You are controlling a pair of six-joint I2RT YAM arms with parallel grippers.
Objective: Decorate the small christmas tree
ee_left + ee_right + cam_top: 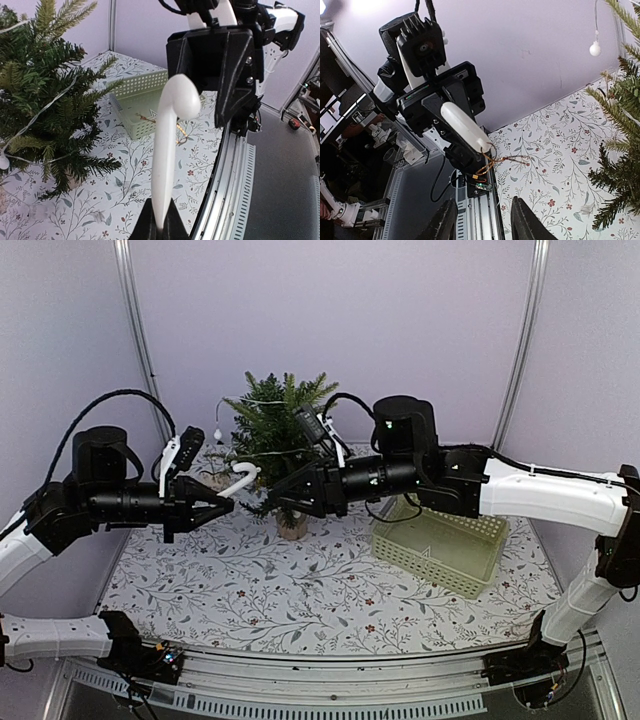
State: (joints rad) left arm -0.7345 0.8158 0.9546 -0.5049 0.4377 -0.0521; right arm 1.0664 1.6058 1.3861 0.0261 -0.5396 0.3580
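The small christmas tree [275, 430] stands at the back middle of the table, a white light string draped over its dark green branches [45, 100]. My left gripper [226, 504] is shut on the straight end of a white cane-shaped ornament [167, 145], whose hooked end points toward the right arm. A thin gold hanging loop [507, 161] dangles from the ornament [462, 125]. Facing it just in front of the tree, my right gripper [482, 222] is open. Its fingers sit short of the loop and nothing is between them.
A pale green perforated basket [440, 545] sits on the floral tablecloth to the right of the tree. A white bulb [594, 48] of the light string hangs beside the tree. The metal rail [235, 180] runs along the near table edge.
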